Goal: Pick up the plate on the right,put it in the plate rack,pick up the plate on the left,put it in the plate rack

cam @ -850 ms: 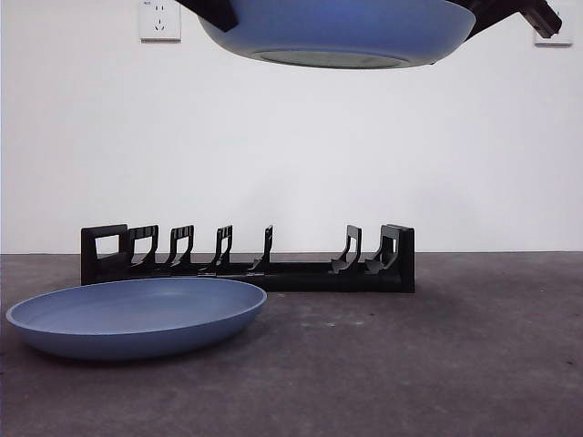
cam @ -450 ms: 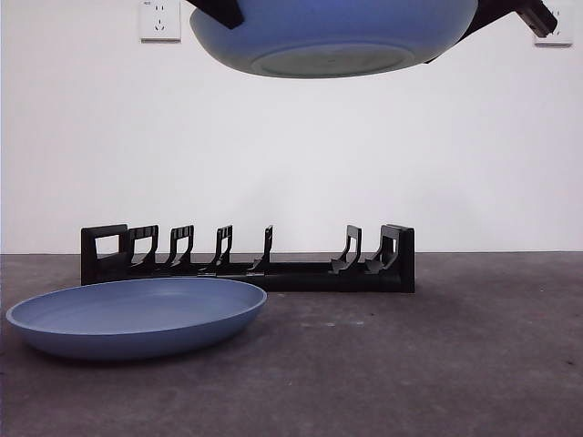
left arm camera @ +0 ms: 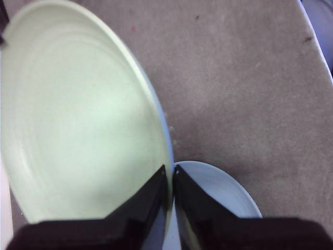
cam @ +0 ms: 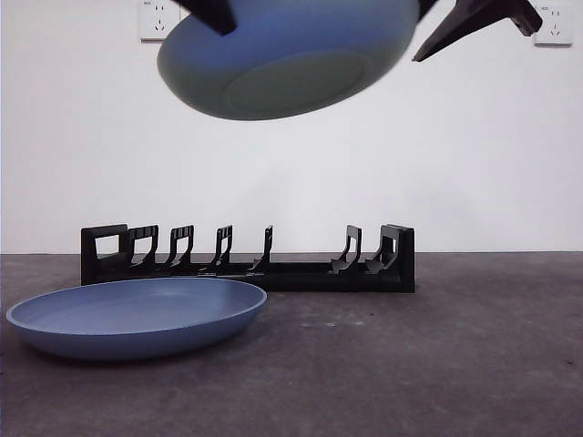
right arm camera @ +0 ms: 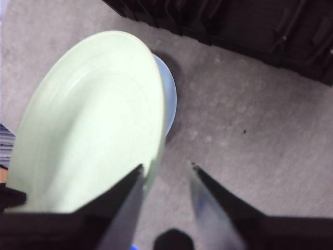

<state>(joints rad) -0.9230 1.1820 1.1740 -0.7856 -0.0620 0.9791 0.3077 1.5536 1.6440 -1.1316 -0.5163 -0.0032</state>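
Observation:
A plate (cam: 282, 64), blue underneath and pale green inside (left arm camera: 78, 120), hangs tilted high above the plate rack (cam: 246, 261). My left gripper (left arm camera: 169, 171) is shut on its rim. My right gripper (right arm camera: 166, 165) is open, its jaws just off the plate's edge (right arm camera: 93, 120), and it shows in the front view as a black arm (cam: 469, 20) at the top right. A second blue plate (cam: 137, 317) lies flat on the table in front of the rack's left end, also seen under the lifted plate (left arm camera: 218, 192).
The dark grey table (cam: 437, 364) stretches right of the lying plate. A white wall with sockets (cam: 159, 20) stands behind the rack. The rack's dividers (right arm camera: 250, 31) show in the right wrist view.
The lifted plate has tipped over, its left side dropping and its underside turning to the front. The right gripper has let go of its right rim and stands apart.

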